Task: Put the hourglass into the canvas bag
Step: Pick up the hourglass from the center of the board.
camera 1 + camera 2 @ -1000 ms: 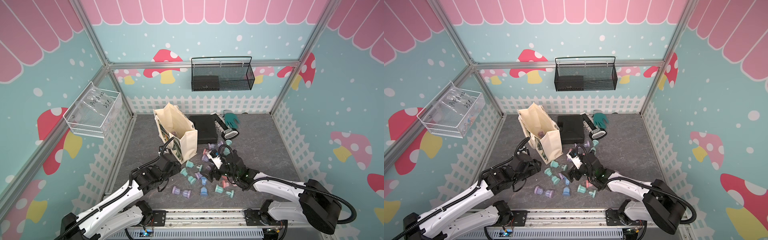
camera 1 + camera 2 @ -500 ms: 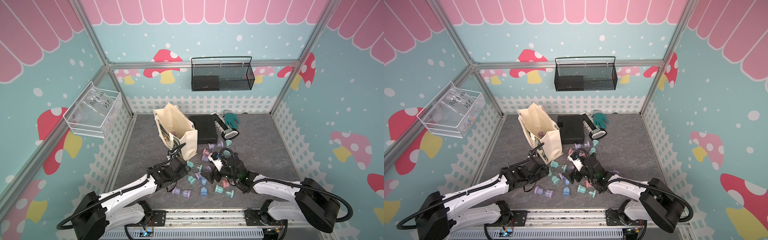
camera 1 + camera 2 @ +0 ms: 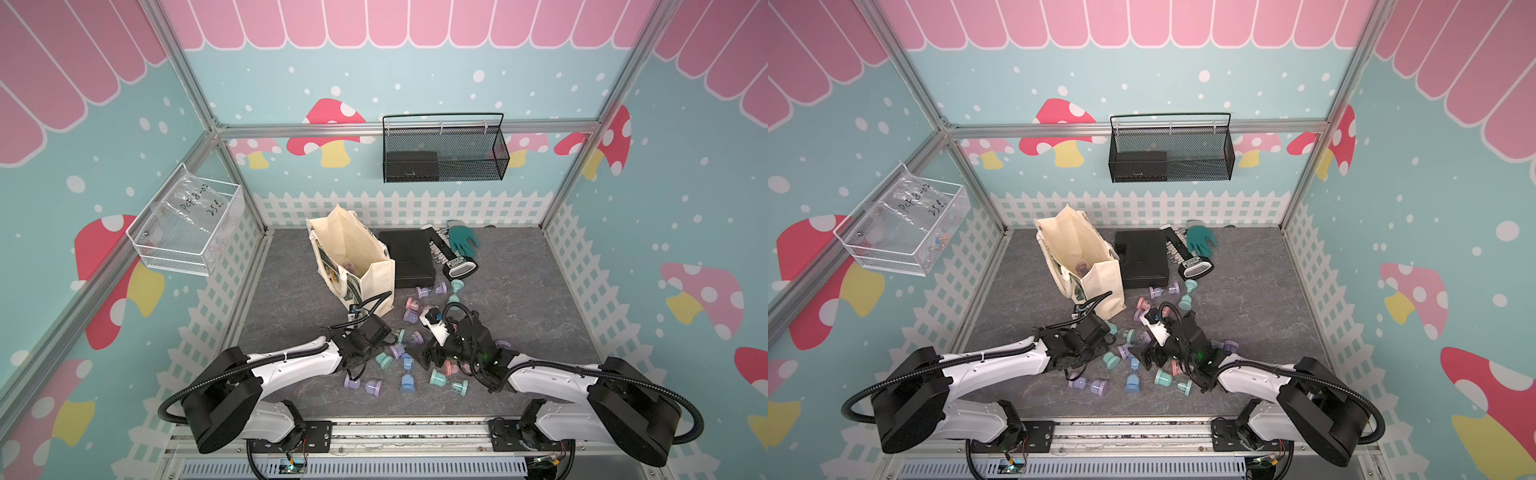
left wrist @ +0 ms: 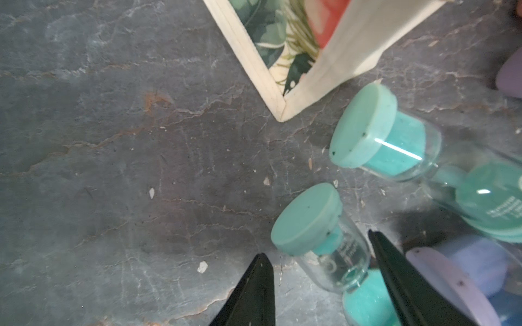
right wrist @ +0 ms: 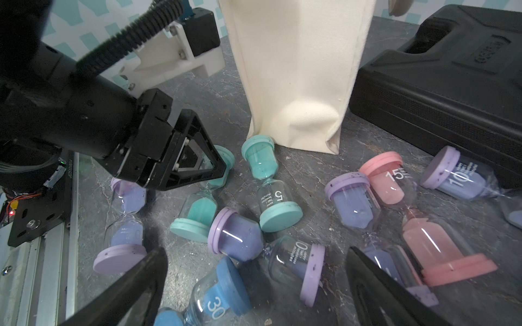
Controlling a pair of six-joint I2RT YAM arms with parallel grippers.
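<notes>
A cream canvas bag (image 3: 1100,286) stands open on the grey floor (image 3: 1246,316), and a purple hourglass (image 3: 1080,269) lies inside it. Just beside the bag is a flat black case (image 3: 1142,257), with a green glove (image 3: 1200,241) near it. Many small hourglasses (image 3: 1132,382), teal, purple, blue and pink, lie scattered in front of the bag. The left gripper (image 3: 1109,334) and the right gripper (image 3: 1143,356) are low over this pile, near each other. The left one's jaws stand part open, the right one's fully open.

Teal walls (image 3: 415,75) all round: pink scallops (image 3: 374,25) up top, red mushrooms (image 3: 332,129), a white picket fence (image 3: 399,208) print low down. Grey marbled bench (image 3: 519,291) below — black mesh basket (image 3: 469,166) on the back wall, wire bin (image 3: 174,253) on the side wall.
</notes>
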